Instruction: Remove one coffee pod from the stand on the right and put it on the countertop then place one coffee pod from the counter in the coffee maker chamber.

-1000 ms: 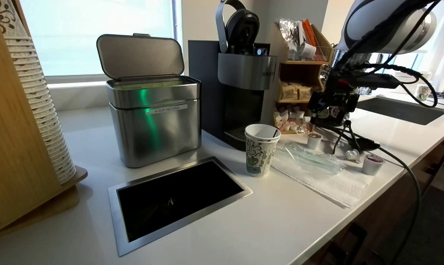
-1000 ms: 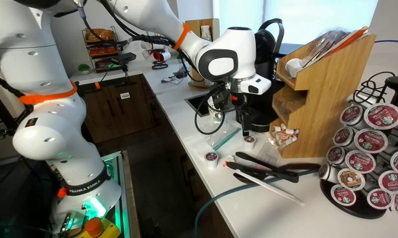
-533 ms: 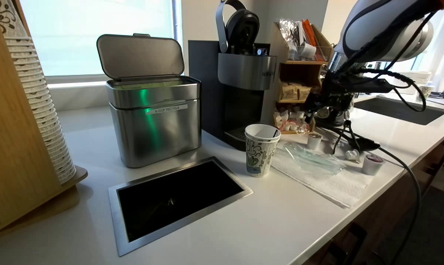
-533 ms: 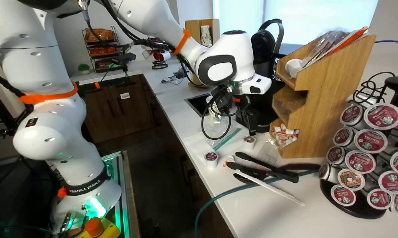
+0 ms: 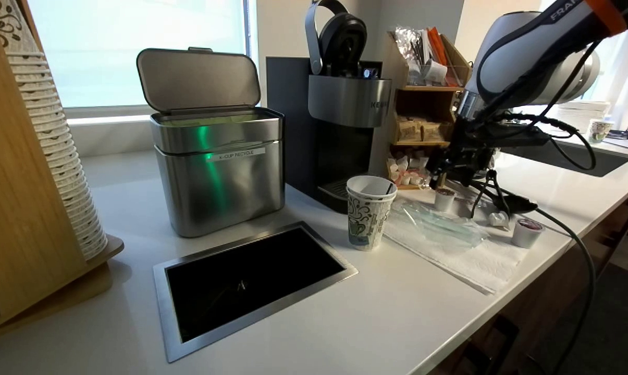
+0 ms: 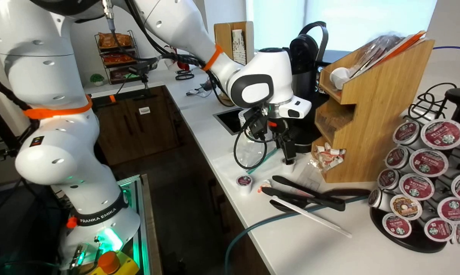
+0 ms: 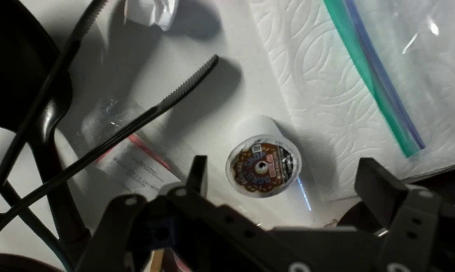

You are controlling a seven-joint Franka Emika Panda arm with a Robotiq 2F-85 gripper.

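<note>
A coffee pod with a brown donut label [image 7: 263, 166] stands upright on the counter; it also shows in both exterior views [image 5: 444, 200] [image 6: 288, 168]. My gripper [image 7: 284, 172] is open and empty just above this pod, which appears between its spread fingers [image 7: 374, 189], nearer the left one. In an exterior view a dark finger [image 6: 289, 152] hides the pod's top. A second pod with a dark red lid [image 6: 244, 184] stands near the counter's front edge. The pod stand [image 6: 405, 240] holds several pods [image 6: 443, 134]. The coffee maker [image 5: 350, 99] has its lid [image 5: 343, 44] raised; its chamber's inside is hidden.
A zip bag [image 5: 444, 224] lies on a paper towel [image 5: 470, 268] beside the pod. Black utensils [image 6: 310, 193] and a cable [image 6: 260, 223] lie nearby. A wooden organizer [image 6: 378, 114], stacked paper cups [image 5: 366, 219] and a recycle bin [image 5: 225, 182] stand on the counter.
My gripper has moved down toward the donut-label pod, and its finger now covers the pod's top in an exterior view. The pods and the coffee maker have not moved.
</note>
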